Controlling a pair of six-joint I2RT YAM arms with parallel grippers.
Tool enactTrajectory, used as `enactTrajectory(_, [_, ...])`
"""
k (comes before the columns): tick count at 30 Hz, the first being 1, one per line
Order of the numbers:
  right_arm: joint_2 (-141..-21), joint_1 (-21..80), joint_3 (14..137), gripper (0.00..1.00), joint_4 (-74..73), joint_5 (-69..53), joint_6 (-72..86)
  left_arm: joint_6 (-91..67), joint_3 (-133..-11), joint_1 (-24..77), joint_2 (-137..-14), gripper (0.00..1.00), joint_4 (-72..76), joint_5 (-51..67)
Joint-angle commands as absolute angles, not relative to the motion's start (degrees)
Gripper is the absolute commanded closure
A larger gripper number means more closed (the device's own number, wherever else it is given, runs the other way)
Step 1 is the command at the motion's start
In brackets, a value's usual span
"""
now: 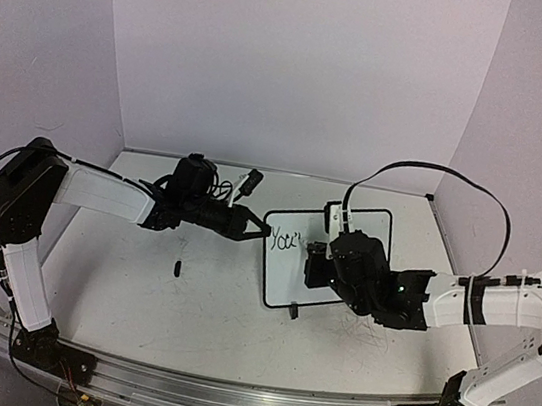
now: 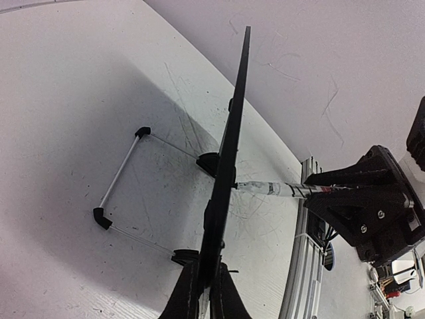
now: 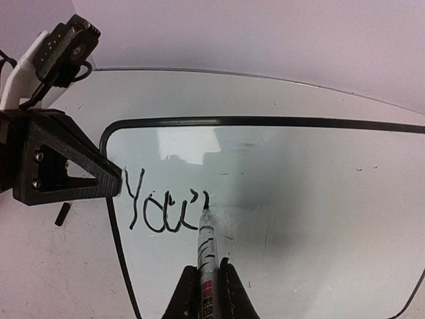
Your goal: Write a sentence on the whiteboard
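**Item:** small white rectangular whiteboard with a thin black rounded frame (image 3: 319, 199), on the white counter (image 1: 138, 285), directly ahead of the right gripper (image 3: 207, 292).

**Left gripper** (image 1: 256, 226): clamped shut on the board's frame edge, bracing it.

**Right gripper:** closed on a white-barrelled marker pen (image 3: 206, 242). Its tip is at the board, just past the black lettering (image 3: 159, 209), apparently "You'".

**Handling note:** use light, even tip pressure. Run strokes rightward from the gripper on one baseline, with the brace firm so the board cannot skid.

Whiteboard (image 3: 299, 199): handwritten black "You" plus short stroke. Marker (image 3: 206, 247) label print unreadable.
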State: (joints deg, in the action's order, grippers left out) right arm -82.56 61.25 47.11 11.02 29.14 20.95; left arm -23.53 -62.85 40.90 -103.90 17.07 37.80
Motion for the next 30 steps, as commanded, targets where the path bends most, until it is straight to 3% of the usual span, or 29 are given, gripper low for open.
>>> enactTrajectory(1, [-82.67, 61.48, 45.52, 1.00, 8.99, 28.66, 23.21, -23.23, -62.59, 40.08, -102.57, 1.00, 16.89, 36.83])
enactTrajectory(30, [-81.77, 60.55, 48.52, 1.00, 12.76, 31.47, 20.76, -23.37, -62.70, 40.17, -102.86, 1.00, 16.91, 37.56])
